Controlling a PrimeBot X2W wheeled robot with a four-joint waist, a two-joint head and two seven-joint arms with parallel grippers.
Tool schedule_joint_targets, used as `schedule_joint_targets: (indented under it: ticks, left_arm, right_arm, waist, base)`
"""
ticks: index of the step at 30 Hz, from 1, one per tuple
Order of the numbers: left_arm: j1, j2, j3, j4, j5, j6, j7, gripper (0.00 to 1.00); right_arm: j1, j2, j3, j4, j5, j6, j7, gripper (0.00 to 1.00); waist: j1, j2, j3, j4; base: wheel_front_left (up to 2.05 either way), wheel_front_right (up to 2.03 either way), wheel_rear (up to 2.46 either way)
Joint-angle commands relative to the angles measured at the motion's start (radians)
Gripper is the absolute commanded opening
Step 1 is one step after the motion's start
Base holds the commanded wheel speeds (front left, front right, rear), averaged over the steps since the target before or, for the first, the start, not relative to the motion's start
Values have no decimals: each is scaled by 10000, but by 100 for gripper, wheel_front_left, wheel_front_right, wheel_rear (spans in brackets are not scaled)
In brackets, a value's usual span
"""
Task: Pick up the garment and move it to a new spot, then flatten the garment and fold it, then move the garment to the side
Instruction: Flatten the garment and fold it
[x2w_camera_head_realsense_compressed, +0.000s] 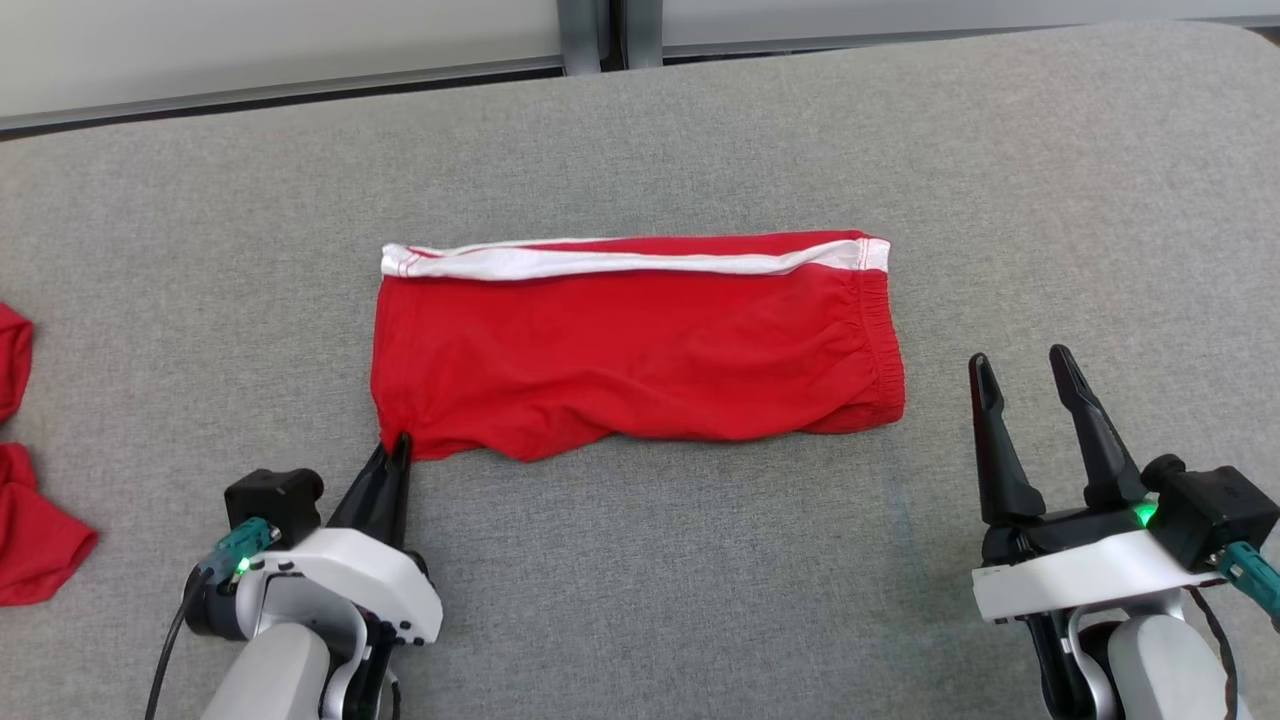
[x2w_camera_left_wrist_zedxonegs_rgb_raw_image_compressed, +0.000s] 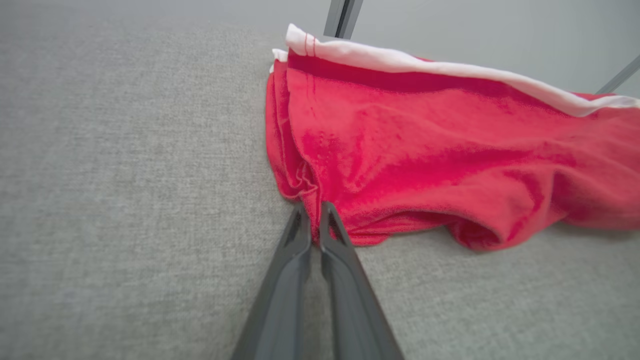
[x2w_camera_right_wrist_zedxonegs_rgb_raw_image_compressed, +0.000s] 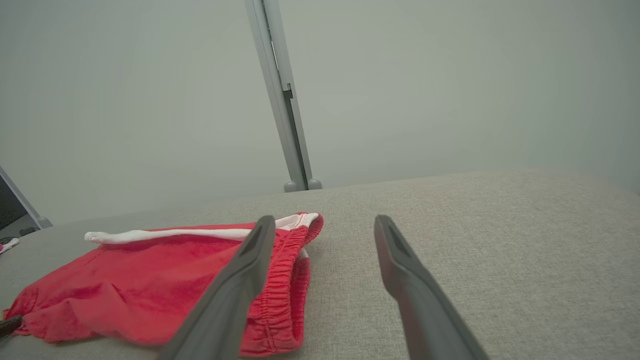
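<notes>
Grey fabric-covered surface (x2w_camera_head_realsense_compressed: 640, 600); pale wall (x2w_camera_right_wrist_zedxonegs_rgb_raw_image_compressed: 450, 75) and metal post (x2w_camera_right_wrist_zedxonegs_rgb_raw_image_compressed: 280, 100) behind. Red shorts (x2w_camera_head_realsense_compressed: 640, 350) lie mid-surface, folded lengthwise, waistband to the right. Other red cloth (x2w_camera_head_realsense_compressed: 30, 540) at far left. Left gripper (x2w_camera_head_realsense_compressed: 398, 445) pinched shut on the near-left hem corner. Right gripper (x2w_camera_head_realsense_compressed: 1020, 362) wide open, empty, just beside the waistband. Fold step likely; next, right must take its near corner.
</notes>
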Motion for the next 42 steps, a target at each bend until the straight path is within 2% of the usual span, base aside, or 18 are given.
schedule_joint_targets:
  ticks: [1, 2, 10, 16, 21, 26, 42]
  left_arm:
    - [196, 122, 17, -41, 67, 123, 22, 66]
    - [310, 144, 13, -258, 117, 240, 26, 100]
    - [923, 195, 379, -2465, 855, 1308, -942, 100]
    - [1301, 258, 853, -4091, 1494, 1722, -1055, 100]
    - [1913, 424, 850, -4751, 1980, 1811, -1054, 100]
    - [2346, 556, 771, -4824, 2061, 1812, -1005, 100]
    - [2305, 622, 732, -4987, 1903, 1956, -864, 100]
  right_arm:
    - [79, -61, -39, -72, -65, -3, 48, 100]
    - [94, -74, -47, -109, -72, -3, 83, 100]
    - [265, -211, -127, -320, -293, -3, 442, 100]
    - [420, -369, -201, -581, -506, -3, 805, 100]
    - [621, -429, -281, -720, -583, -3, 1028, 100]
    - [827, -414, -382, -867, -697, -3, 1209, 100]
    - [835, -314, -472, -1127, -759, -3, 1341, 100]
  waist:
    - [0, -1, -42, 23]
    - [0, -1, -67, 27]
    - [0, -1, -368, 146]
    - [0, -1, -629, 320]
    - [0, -1, -936, 372]
    - [0, -1, -1040, 391]
    - [0, -1, -828, 473]
  base:
    - [0, 0, 0]
    - [0, 0, 0]
    - [0, 0, 0]
    - [0, 0, 0]
    - [0, 0, 0]
    - [0, 0, 0]
    - [0, 0, 0]
